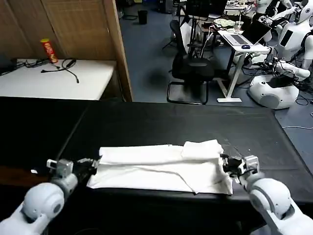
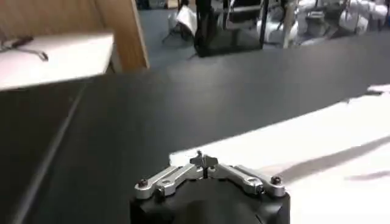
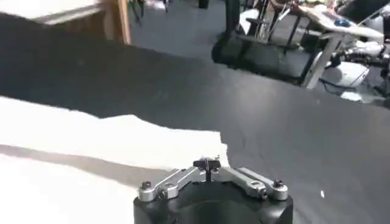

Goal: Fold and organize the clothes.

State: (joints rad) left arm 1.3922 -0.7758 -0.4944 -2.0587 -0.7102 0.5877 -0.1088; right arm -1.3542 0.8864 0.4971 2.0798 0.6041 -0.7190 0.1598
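The left gripper sits at the left end of the white cotton T-shirt, its grip impossible to judge; the shirt lies folded into a long band on the black tablecloth, plain side up; the right gripper meets its right end, grip likewise unclear.

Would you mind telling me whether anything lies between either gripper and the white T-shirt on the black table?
Nothing visible does. The left gripper sits at one end of the T-shirt and the right gripper at the other, both right against the cloth on the black tablecloth.
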